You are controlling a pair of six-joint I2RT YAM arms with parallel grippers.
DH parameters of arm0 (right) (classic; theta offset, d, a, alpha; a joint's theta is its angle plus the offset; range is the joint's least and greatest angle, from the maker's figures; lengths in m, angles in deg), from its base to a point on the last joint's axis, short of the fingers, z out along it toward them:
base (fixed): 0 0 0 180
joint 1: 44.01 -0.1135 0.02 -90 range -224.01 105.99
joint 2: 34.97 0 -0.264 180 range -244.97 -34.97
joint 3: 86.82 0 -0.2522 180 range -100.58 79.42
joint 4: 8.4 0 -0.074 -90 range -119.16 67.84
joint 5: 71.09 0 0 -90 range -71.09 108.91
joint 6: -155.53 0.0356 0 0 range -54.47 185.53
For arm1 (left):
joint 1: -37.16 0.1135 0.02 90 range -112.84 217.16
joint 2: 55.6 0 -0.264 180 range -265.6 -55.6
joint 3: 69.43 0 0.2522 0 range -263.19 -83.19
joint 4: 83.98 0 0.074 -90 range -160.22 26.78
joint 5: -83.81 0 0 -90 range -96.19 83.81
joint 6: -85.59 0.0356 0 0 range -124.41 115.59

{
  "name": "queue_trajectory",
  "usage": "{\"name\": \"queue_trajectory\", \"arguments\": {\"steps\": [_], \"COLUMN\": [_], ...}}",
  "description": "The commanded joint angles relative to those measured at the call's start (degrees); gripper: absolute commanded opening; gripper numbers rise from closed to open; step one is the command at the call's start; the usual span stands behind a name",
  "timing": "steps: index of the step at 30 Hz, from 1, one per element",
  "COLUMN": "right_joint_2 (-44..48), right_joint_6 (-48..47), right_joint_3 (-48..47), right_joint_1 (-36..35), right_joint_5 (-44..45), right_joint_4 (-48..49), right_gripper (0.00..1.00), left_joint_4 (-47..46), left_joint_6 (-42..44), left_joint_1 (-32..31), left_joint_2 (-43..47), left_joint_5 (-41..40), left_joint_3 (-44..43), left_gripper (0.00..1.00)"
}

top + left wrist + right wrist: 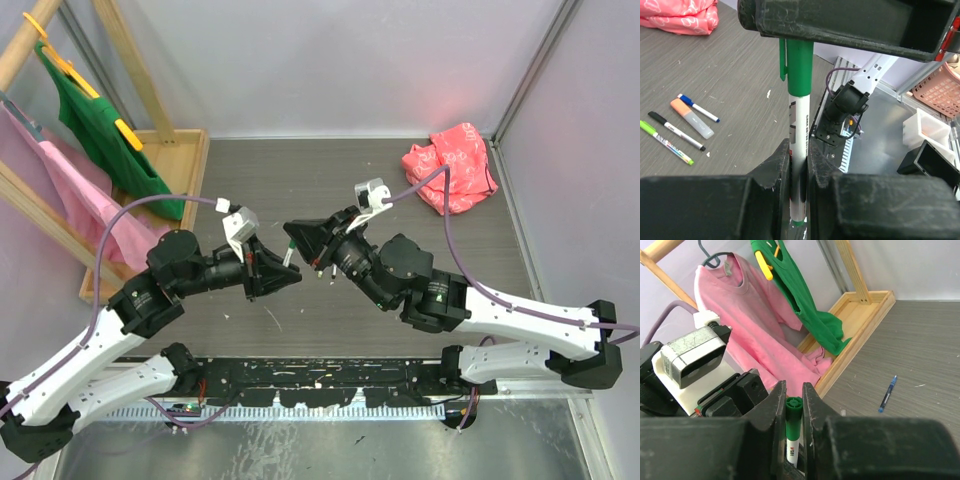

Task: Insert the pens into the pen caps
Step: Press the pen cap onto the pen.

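A white pen (799,135) with a green end stands between my two grippers. My left gripper (799,150) is shut on its white barrel (289,254). Its green pen cap (800,67) sits on the far end, and my right gripper (793,395) is shut on that cap (793,412), a jaw pressing each side. In the top view the left gripper (281,272) and right gripper (298,238) meet tip to tip over the table's middle. Loose pens lie on the table: a blue one (698,108), an orange one (691,118), a black one (677,131) and a green one (666,142). Another blue pen (888,393) lies apart.
A red patterned bag (452,165) lies at the back right. A wooden clothes rack (170,160) with a green garment (105,130) and a pink shirt (755,325) stands at the back left. A pink basket (942,90) sits beyond the table's near edge.
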Motion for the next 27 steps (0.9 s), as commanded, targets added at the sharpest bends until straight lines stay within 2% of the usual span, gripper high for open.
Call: {"name": "queue_trajectory", "arguments": {"steps": [1, 15, 20, 27], "right_joint_2": [-1.7, -6.9, -5.7, -0.5], "right_joint_6": [3.3, 13.5, 13.9, 7.4], "right_joint_3": [1.4, 12.8, 14.1, 11.5], "right_joint_1": [-1.0, -12.9, -13.5, -10.7], "right_joint_5": [-4.1, 3.7, 5.1, 9.2], "right_joint_4": [-5.6, -8.9, -8.3, -8.6], "right_gripper": [0.0, 0.0, 0.0, 0.0], "left_joint_4": [-5.8, -6.1, -6.2, -3.4], "left_joint_6": [-0.7, 1.5, 1.8, 2.4], "left_joint_1": [0.4, 0.5, 0.5, 0.5], "left_joint_2": [0.1, -5.2, -5.2, -5.4], "left_joint_5": [-7.7, -12.7, -13.3, -10.5], "left_joint_3": [-4.1, -10.3, -10.6, -10.9], "left_gripper": [0.0, 0.0, 0.0, 0.0]}}
